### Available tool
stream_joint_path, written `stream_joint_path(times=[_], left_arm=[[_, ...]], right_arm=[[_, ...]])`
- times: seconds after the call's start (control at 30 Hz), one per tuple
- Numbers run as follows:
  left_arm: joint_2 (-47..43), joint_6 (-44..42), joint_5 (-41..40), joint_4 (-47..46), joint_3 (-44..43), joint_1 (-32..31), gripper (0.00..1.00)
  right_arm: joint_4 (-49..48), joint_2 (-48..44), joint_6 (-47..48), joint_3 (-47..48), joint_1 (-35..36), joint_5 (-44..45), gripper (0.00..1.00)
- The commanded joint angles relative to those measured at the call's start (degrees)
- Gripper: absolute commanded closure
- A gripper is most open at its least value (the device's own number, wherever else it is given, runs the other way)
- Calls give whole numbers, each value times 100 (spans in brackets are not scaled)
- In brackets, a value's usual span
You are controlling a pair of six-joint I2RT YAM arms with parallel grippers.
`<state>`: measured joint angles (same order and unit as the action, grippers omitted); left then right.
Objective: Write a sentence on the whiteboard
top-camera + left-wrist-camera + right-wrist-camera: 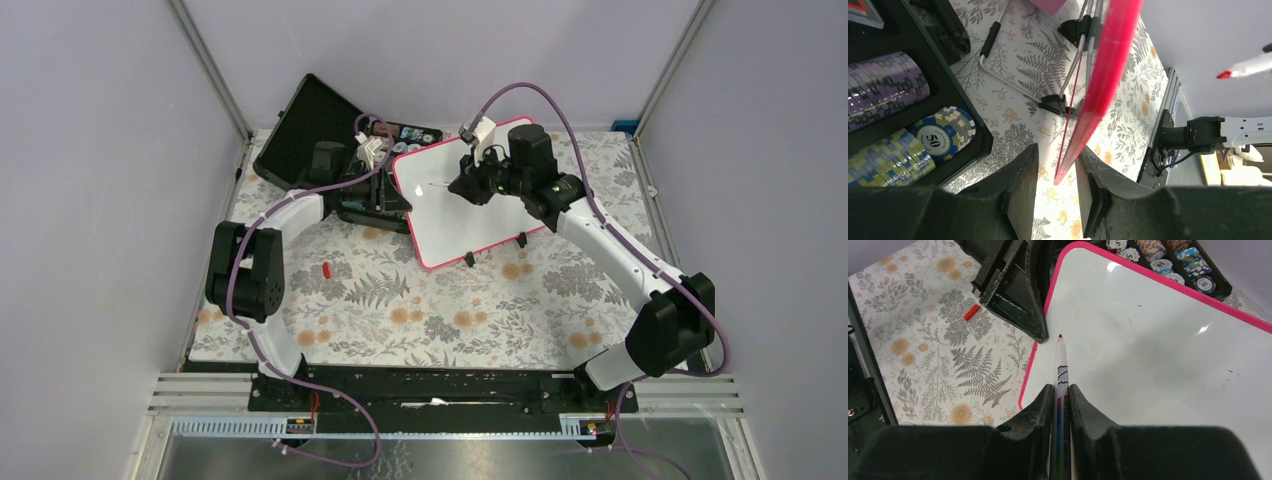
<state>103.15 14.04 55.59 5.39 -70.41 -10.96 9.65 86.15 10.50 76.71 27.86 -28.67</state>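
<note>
The right gripper (1060, 390) has its 2 fingers shut tight on a pen (1062, 365). The pen sticks straight out from the fingers, red tip first. The tip is at the left side of the whiteboard (1158, 340), just inside the pink rim. I cannot tell if the tip touches the white face or hangs just above it. The rest of the white face lies off to the right of the tip, so I think the pen has to go that way to write. I can see no red words on the board, only tiny dark specks.

The left gripper (1055, 160) is at the board's left edge. Its 2 fingers are apart, with the pink rim (1108, 60) between them and a gap on one side.

Behind the board is a black case (970, 135). Rows of chips (943, 137) lie in its slots, and one says 50. A small red cap (971, 312) lies on the flowered table (923, 340), away from the board.
</note>
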Motion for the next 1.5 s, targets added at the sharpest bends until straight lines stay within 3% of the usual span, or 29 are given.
stream_joint_path(times=[0.0, 0.2, 0.6, 1.47], left_arm=[[-418, 563, 257, -1308, 244, 24, 67], [-314, 608, 220, -1422, 212, -7, 77], [-287, 608, 180, -1462, 250, -53, 100], [-263, 582, 208, -1462, 241, -82, 100]], right_arm=[[2, -166, 180, 177, 135, 683, 100], [-379, -68, 402, 55, 638, 1409, 100], [-371, 435, 513, 583, 989, 1800, 100], [-158, 1301, 684, 1449, 1009, 2010, 100]])
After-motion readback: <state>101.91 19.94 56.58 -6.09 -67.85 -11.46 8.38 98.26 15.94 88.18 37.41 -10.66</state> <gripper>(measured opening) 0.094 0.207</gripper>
